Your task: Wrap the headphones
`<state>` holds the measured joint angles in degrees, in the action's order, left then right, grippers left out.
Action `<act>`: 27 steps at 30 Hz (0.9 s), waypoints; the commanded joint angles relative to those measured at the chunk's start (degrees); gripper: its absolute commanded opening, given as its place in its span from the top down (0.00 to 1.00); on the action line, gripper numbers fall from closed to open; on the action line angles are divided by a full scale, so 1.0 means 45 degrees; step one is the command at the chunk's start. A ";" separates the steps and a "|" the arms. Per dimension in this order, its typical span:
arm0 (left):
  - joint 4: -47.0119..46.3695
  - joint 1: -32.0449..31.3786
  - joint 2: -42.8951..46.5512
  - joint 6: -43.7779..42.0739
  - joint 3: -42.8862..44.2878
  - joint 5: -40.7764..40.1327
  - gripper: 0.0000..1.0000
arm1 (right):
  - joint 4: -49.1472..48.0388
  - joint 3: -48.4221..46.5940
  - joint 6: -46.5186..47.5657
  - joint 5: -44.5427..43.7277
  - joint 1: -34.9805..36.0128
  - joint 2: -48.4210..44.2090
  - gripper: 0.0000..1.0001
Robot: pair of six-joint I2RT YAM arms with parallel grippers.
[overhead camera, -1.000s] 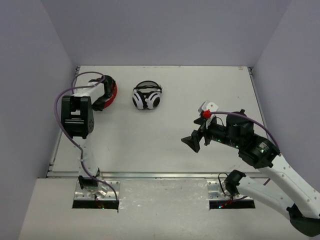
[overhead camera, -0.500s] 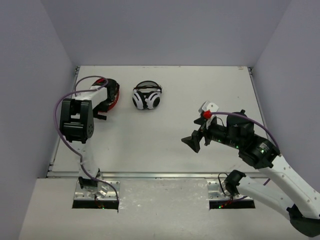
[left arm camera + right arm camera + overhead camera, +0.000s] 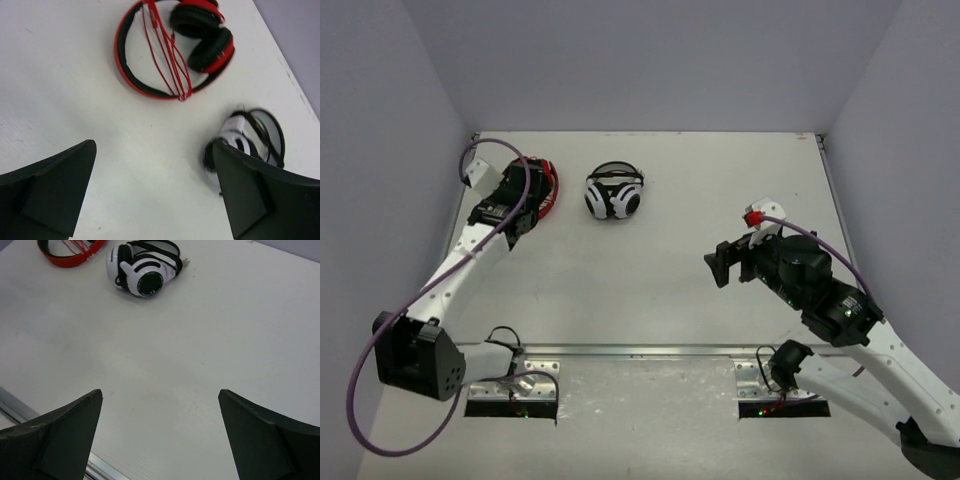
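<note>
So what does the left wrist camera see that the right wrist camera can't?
Only the left wrist view shows the red over-ear headphones almost whole: both black ear cushions and the thin red cable strung across the headband. Only the right wrist view shows the white-and-black headphones whole, plus the metal rail at the table's edge. Both show the white table, some of each headset, and open dark fingers.

headphones (image 3: 207, 45) at table (image 3: 670, 270) far left, other headset (image 3: 239, 131) near, to right

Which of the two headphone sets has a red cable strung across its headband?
The red headphones, far left; the white-and-black headphones beside them have a black one.
</note>
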<state>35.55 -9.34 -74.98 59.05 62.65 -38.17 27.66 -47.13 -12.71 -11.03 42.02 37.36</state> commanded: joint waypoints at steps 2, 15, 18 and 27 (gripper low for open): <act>-0.0223 -0.0911 0.3524 -0.4327 -0.1145 0.0257 0.00 | 0.1019 0.0044 -0.1042 -0.2782 -0.0041 -0.0607 0.01; -0.2782 -0.0912 1.2852 -0.9528 -0.5521 0.0981 0.00 | 0.1862 0.2036 -0.1530 -0.3858 -0.0041 -0.2483 0.01; -0.2628 -0.0912 1.3107 -0.9431 -0.5291 0.0460 0.00 | 0.1823 0.2310 -0.1921 -0.3975 -0.0041 -0.2289 0.01; -0.2783 -0.0931 1.3205 -0.9489 -0.5641 0.0708 0.00 | 0.1588 0.2838 -0.2449 -0.4014 -0.0041 -0.1995 0.01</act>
<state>25.93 -13.80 -15.99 17.82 38.04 -36.03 37.50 -34.54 -21.87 -27.38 42.02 27.81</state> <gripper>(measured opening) 1.001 0.992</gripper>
